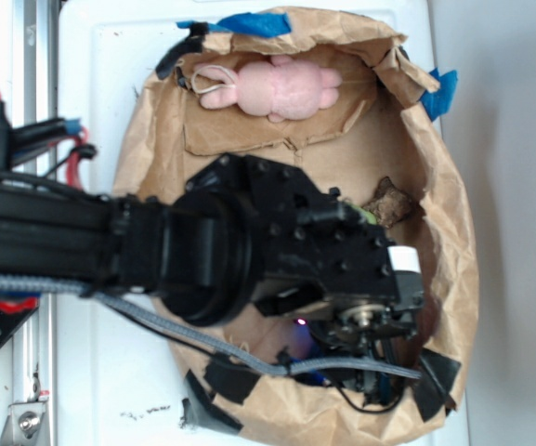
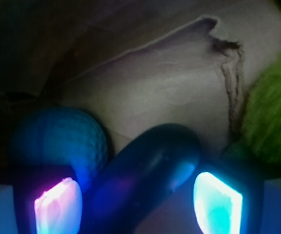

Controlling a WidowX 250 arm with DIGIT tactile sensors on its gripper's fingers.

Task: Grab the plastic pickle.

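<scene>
Right now your open gripper (image 2: 138,204) straddles the dark pickle (image 2: 147,178), which lies slantwise between its glowing fingers (image 2: 56,204).

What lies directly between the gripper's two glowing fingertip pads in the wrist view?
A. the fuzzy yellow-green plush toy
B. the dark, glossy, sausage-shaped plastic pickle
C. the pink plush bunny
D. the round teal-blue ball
B: the dark, glossy, sausage-shaped plastic pickle lies slantwise between the pads of the gripper, with the ball left and the plush right.
</scene>
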